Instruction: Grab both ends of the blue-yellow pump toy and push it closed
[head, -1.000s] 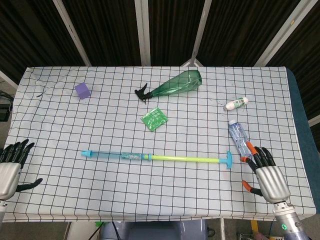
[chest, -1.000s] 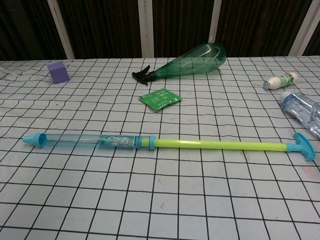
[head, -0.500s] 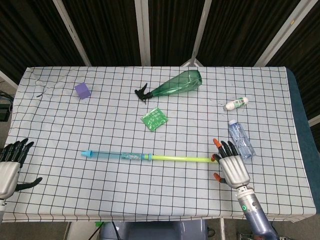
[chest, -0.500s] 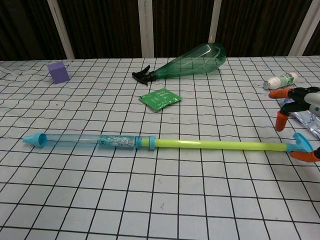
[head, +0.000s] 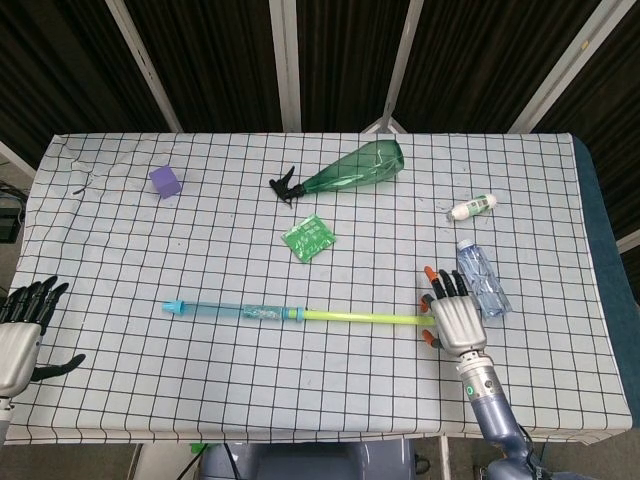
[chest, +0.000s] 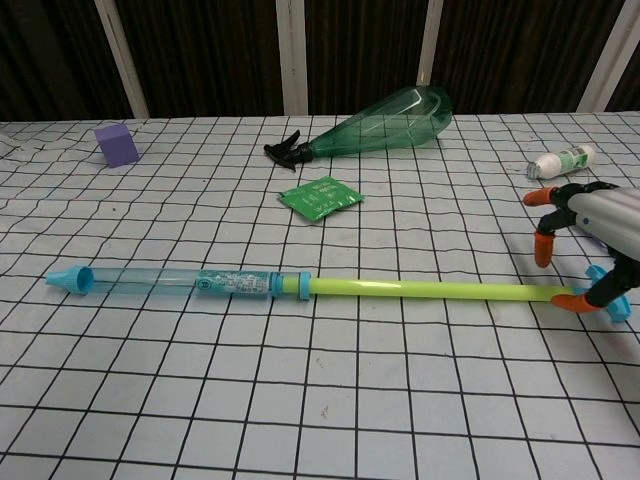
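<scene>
Right hand (head: 455, 322) has slid further left along the pump since half a second ago and now sits over the handle end; left hand (head: 20, 335) hasn't budged. Blue-yellow pump toy (head: 300, 315) lies flat across the near-middle of the checked tablecloth (head: 200, 240), fully extended, same spot as before: blue nozzle end well to the left, yellow rod running right under the right hand's orange-tipped fingers (chest: 545, 245). Fingers arch down over the rod's end with the thumb tip at the rod beside the T-handle; they're spread, not wrapped round it. Can't tell whether thumb or fingertips actually touch the rod. Head view hides the T-handle completely under the palm; chest view shows only a sliver of it behind the thumb, and that hand is cut off at the frame's right edge. Left hand is clipped by the left edge in head view and missing from chest view; its fingers are apart, holding nothing, over the table's near left corner and well away from the nozzle. Clear water bottle (head: 482, 280) lies just right of the right fingertips, hidden in chest view. Count: one pump, one green spray bottle (head: 350, 170) lying on its side far beyond the fingers, one green sachet (head: 309, 238), one purple cube (head: 165, 181), one small white bottle (head: 472, 208), one water bottle, two hands.
</scene>
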